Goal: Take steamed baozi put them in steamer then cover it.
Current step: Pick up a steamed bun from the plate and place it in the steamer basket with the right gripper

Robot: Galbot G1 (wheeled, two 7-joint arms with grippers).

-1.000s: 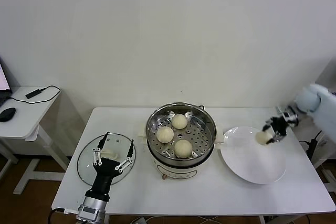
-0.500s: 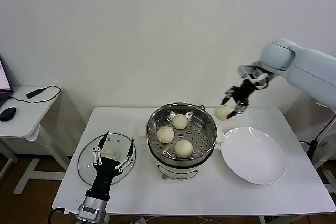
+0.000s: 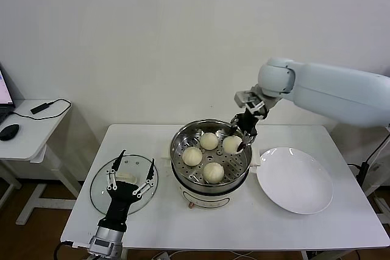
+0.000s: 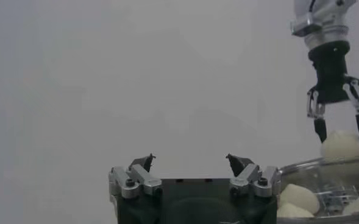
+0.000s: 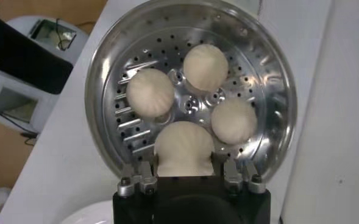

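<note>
White counter (image 3: 244,223) fills the lower half of the head view, wall behind. Right arm reaches in from the right edge, elbow high, forearm angled down toward centre frame. Steamer (image 3: 183,135) sits at centre of the counter, steel pot on a white base, perforated tray visible inside. White plate (image 3: 298,184) just right of the steamer, bare. Glass lid (image 3: 100,184) lies flat at lower left of the counter, well apart from the pot. Left gripper (image 3: 130,175) rests over the lid at lower left, jaws spread wide, nothing between them. Right gripper (image 3: 237,143) hangs over the right-hand part of the pot, jaws clenched on one baozi (image 3: 231,144), which sits at or just above tray level; whether it touches the tray cannot be told. Three other steamed baozi (image 3: 208,140) lie on the tray: one toward the back, one at left, one at front. In the right wrist view the held bun (image 5: 183,148) sits between the jaws with the other three grouped beyond it.
</note>
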